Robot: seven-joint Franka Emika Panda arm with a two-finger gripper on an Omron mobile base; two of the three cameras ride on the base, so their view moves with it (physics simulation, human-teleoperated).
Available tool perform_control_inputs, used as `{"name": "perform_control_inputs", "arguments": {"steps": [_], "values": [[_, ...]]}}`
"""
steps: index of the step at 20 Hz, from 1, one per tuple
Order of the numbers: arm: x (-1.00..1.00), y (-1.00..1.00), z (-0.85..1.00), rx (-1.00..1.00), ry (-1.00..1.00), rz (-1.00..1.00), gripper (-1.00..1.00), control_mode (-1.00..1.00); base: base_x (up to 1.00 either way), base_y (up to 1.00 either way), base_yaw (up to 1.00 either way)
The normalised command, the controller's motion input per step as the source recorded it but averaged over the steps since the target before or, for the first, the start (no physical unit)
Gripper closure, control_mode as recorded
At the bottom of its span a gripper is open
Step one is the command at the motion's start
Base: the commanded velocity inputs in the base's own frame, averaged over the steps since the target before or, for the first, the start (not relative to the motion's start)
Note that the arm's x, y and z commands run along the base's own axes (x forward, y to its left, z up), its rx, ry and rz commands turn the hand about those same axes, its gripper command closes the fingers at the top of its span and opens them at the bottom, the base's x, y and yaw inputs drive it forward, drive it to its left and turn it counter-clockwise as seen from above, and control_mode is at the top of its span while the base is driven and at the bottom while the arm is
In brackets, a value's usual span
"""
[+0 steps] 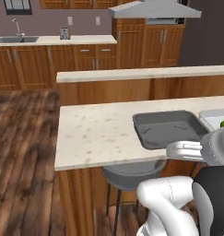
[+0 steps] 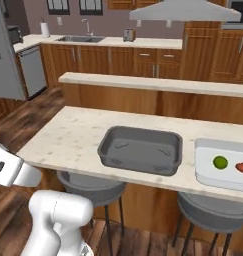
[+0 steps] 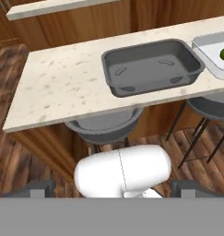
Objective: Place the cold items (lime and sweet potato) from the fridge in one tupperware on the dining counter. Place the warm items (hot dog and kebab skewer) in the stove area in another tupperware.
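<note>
Tool [image 3: 111,186] spread wide, holding nothing, pulled back low from desk [image 2: 73,137]. Ahead of it: empty grey tupperware [image 2: 140,150]; just right, white tupperware [image 2: 225,165] w/ lime [image 2: 220,162] + sweet potato [image 2: 242,167] inside.

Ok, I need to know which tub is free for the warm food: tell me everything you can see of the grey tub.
The grey tub is a shallow, dark grey rectangular container with rounded corners, a raised rim and sloping walls; it looks like matte plastic. It has no lid and nothing inside. It sits flat and upright on the counter near the front edge, above a stool. The white tub, holding the lime, stands beside it with a small gap.
</note>
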Motion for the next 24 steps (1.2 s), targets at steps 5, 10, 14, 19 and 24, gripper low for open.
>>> {"name": "perform_control_inputs", "arguments": {"steps": [5, 10, 14, 19, 24], "values": [[0.0, 0.0, 0.0, 0.0, 0.0, 0.0, -1.0, 1.0, 0.22, 1.0, -0.14], [0.0, 0.0, 0.0, 0.0, 0.0, 0.0, -1.0, 1.0, 0.47, 1.0, -0.27], [0.0, 0.0, 0.0, 0.0, 0.0, 0.0, -1.0, 1.0, 0.51, 1.0, -0.33], [0.0, 0.0, 0.0, 0.0, 0.0, 0.0, -1.0, 1.0, 0.54, 1.0, -0.37], [0.0, 0.0, 0.0, 0.0, 0.0, 0.0, -1.0, 1.0, 0.65, 1.0, -0.51]]}}
